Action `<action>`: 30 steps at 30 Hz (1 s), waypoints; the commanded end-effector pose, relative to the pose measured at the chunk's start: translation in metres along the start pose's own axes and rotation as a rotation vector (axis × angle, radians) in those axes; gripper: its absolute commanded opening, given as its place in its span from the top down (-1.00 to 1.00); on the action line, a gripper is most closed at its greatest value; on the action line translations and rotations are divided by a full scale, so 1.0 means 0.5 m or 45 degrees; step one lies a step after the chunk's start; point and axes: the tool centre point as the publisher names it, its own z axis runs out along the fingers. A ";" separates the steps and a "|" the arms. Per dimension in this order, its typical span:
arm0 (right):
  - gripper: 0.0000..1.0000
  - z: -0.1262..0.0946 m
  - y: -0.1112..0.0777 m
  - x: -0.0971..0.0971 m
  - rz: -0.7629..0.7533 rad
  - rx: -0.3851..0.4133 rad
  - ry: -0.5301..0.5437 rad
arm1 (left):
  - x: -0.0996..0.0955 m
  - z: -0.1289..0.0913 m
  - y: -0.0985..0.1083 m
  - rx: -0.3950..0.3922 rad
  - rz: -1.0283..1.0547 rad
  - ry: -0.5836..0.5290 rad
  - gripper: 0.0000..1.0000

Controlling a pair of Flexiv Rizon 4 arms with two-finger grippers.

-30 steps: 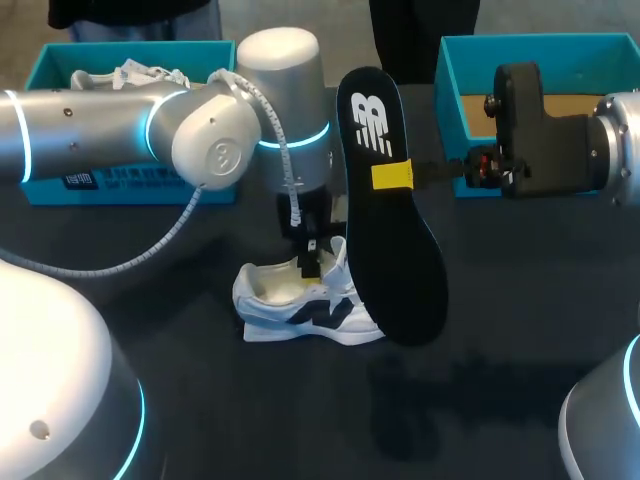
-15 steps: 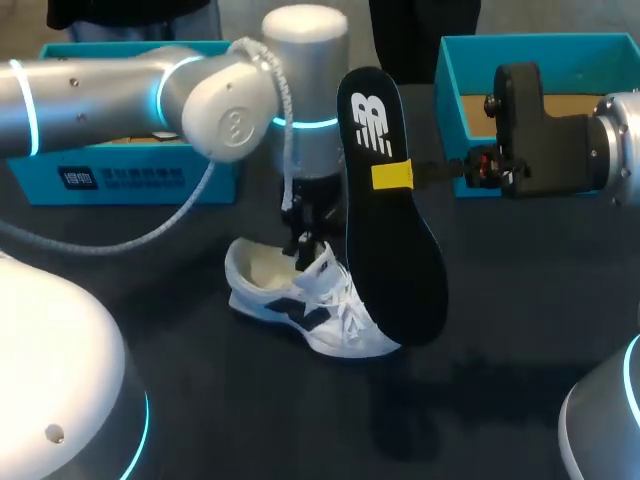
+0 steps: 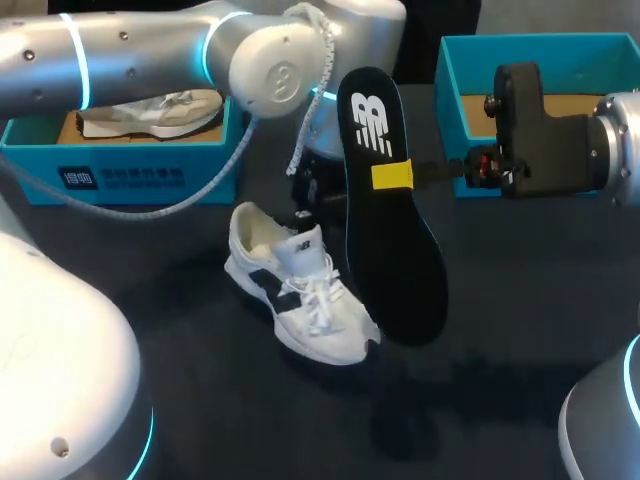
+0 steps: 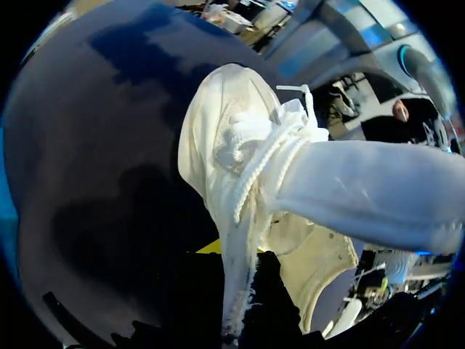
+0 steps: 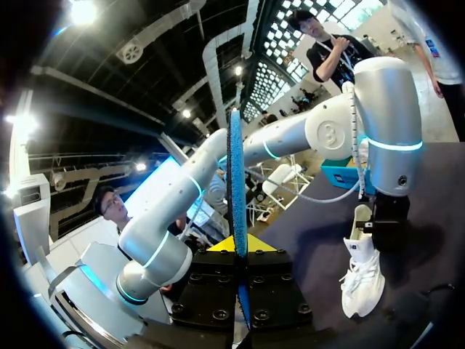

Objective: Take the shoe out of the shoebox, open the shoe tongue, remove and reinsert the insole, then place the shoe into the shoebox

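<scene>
Step in hand: judged to be the reinsertion, since the insole is out of the shoe and held in the air.
Insole: the black insole [image 3: 385, 220] hangs upright just beside the shoe, broad toe end down, on the side of the right arm. The head view does not show whether its lower end touches the shoe.
Right pincer [image 3: 392, 176]: clamped on the insole in its upper half. The right wrist view shows the insole [image 5: 236, 189] edge-on between the fingers.
Shoe: the white shoe [image 3: 295, 290] stands on its sole on the dark worktop [image 3: 520, 300], opening upward, between the two blue boxes.
Left pincer [image 3: 306, 215]: down at the shoe's opening. In its own wrist view it is closed on a fold of the upper beside the laces, seemingly the side of the collar.
Shoebox [image 3: 130, 178]: at the far left, with a second shoe [image 3: 150, 110] inside. An open blue box [image 3: 455, 130] lies behind the right arm.
Doing it well: the left pincer should hold the tongue back and steady the shoe. The right should bring the toe end over the opening, tilt it to the sole's slope and slide it forward along the floor of the shoe.
Risk: the long free length below the grip may buckle or catch on the collar, so slow feeding is likely wise.
</scene>
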 end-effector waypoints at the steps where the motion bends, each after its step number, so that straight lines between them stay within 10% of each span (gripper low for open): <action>1: 1.00 0.006 0.002 -0.001 0.003 0.003 -0.003 | -0.004 -0.011 -0.005 -0.156 0.473 0.156 1.00; 17: 1.00 0.006 0.002 -0.001 0.003 0.003 -0.003 | -0.015 -0.007 0.006 -0.178 0.556 0.051 1.00; 30: 1.00 0.006 0.002 -0.001 0.003 0.003 -0.003 | -0.069 -0.024 0.014 -0.394 0.662 -0.114 1.00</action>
